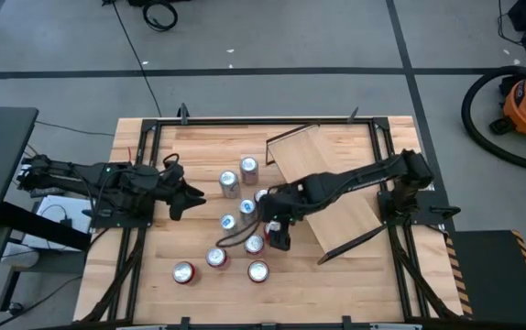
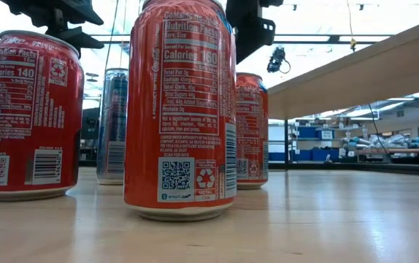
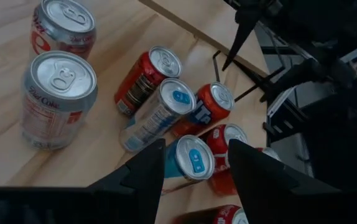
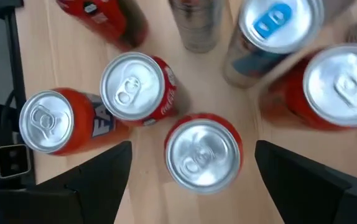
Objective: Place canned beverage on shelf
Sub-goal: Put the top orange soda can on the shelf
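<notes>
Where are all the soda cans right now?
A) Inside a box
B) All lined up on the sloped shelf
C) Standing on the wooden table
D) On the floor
C: in the high view the cans stand clustered on the wooden table, and the shelf has none on it, with the open right gripper over them.

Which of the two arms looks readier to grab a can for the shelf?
Probably the right. Its open gripper hangs directly over a red can, beside the shelf. The left gripper sits at the cluster's edge.
</notes>
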